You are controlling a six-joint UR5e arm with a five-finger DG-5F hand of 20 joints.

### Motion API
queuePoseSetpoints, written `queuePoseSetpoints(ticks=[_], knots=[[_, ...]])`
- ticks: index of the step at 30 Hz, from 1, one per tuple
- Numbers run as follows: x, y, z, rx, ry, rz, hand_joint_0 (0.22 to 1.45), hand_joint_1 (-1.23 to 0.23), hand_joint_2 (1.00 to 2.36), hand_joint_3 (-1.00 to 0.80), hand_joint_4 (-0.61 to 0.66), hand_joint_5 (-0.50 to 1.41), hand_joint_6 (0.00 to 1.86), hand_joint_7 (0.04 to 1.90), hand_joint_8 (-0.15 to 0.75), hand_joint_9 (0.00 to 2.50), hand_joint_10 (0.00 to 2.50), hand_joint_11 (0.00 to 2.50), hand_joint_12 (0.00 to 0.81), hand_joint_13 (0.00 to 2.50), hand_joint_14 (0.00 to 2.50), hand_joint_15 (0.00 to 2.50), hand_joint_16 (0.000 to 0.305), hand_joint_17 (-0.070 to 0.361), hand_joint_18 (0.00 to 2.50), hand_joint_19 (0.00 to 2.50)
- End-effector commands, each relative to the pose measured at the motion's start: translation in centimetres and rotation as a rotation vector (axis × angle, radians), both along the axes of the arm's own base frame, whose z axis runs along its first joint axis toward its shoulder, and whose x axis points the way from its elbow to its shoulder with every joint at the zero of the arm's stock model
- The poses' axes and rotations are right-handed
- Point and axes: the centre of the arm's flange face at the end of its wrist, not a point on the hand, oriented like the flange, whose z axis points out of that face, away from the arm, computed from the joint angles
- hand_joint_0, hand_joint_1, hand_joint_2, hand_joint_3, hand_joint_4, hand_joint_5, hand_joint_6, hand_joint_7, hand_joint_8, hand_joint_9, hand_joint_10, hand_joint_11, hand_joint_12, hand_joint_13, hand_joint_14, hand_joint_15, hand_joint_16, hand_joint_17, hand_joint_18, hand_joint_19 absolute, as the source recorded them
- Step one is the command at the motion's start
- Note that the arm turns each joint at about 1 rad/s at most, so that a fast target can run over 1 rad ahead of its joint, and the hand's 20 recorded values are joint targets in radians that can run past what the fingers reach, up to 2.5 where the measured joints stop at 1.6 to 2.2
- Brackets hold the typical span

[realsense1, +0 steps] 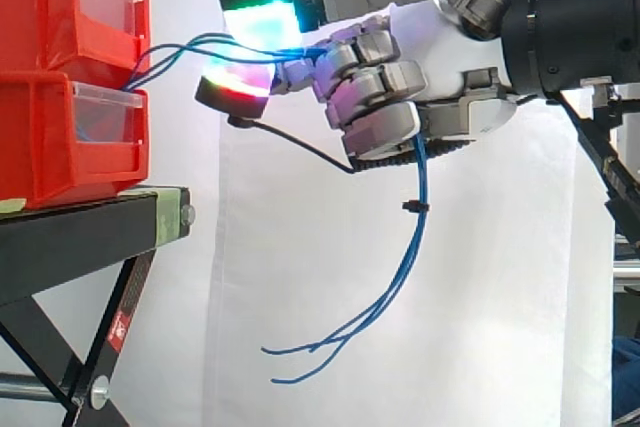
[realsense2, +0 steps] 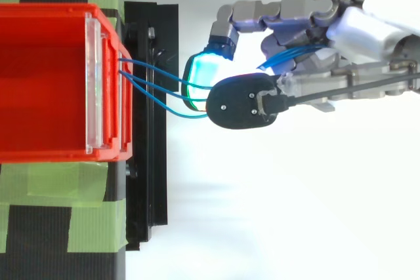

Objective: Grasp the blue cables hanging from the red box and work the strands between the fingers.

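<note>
Two red bins sit stacked at the left edge of the side view, on a black stand whose top shows strips of green tape in the top view. Each bin has a clear panel across its front.

Three blue cables leave the bins' front about where the upper bin meets the lower one. They run right, spread slightly apart and clear of the stand, towards the centre of the frame. There they pass between two glowing fingertips, one above the strands showing green and cyan, one below showing red and magenta. From above, the upper pad's black back covers the point where the strands meet it.

In the upper right, the hand reaches in from the right edge with its fingers curled tightly over the strands, so it is closed on the cables, with the pads pinching them in front. Below the palm the strands come out again and hang down against the white curtain, with a small black tie round them. Their loose ends curve left and fan apart in the lower middle of the side view, touching nothing.
</note>
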Motion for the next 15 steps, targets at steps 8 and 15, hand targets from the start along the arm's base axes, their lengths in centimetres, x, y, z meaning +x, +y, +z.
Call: queuePoseSetpoints(ticks=[8,15], knots=[[0.0,-0.04,-0.02,-0.005,0.001,0.0,1.29,-0.65,1.01,0.31,0.15,0.69,0.01,1.47,0.362,0.82,2.5,2.3,0.407,1.0,2.5,1.46,0.058,0.131,1.4,1.48],[0.0,-0.12,-0.02,-0.028,0.011,0.001,0.74,-0.64,1.3,-0.15,0.41,0.65,0.02,1.24,0.362,0.82,2.5,2.3,0.407,1.0,2.5,1.46,0.058,0.131,1.4,1.48]])
